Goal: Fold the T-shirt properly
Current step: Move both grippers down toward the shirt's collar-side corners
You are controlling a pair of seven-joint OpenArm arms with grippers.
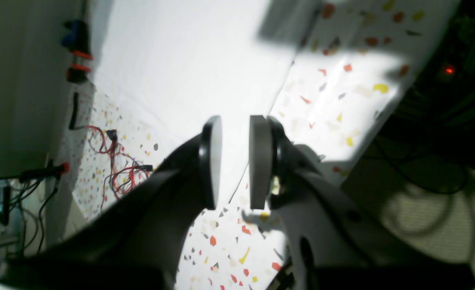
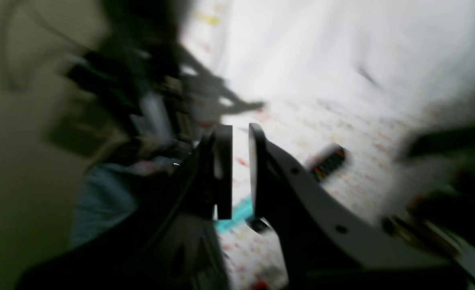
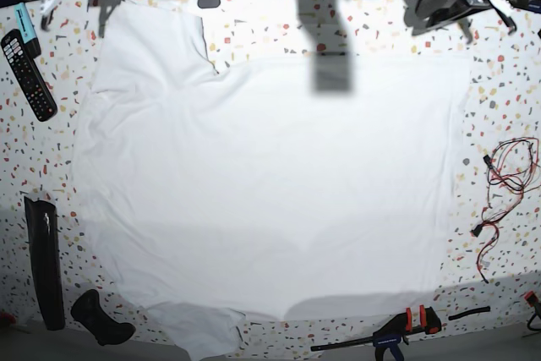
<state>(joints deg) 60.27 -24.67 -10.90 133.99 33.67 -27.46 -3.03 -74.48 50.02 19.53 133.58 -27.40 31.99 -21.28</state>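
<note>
Base view, left to right. One remote control point(image 3: 27, 74) lies at the table's left edge, with one long dark object point(image 3: 44, 261) and one smaller dark piece point(image 3: 100, 318) below it; what these two are cannot be told. One T-shirt point(image 3: 270, 183) lies spread flat over most of the speckled table point(image 3: 507, 107), one sleeve toward the upper left and one toward the lower left, its straight hem along the right. One bundle of red wires point(image 3: 499, 196) sits just beside that hem, and one clamp with orange and blue parts point(image 3: 397, 331) lies near the lower edge.

Two arms wait at the far edge, both clear of the cloth. The right gripper point(image 2: 240, 169), blurred in its wrist view, shows its jaws nearly together with a narrow gap and nothing between them. The left gripper point(image 1: 235, 161) stands a little wider, also empty, above the shirt's edge.

The fold appears not yet begun. To do the first step well, each gripper should probably pinch a single layer at matching points on one side, lift together, and lay the cloth over evenly, so that the edge lands straight and no wrinkle is trapped.
</note>
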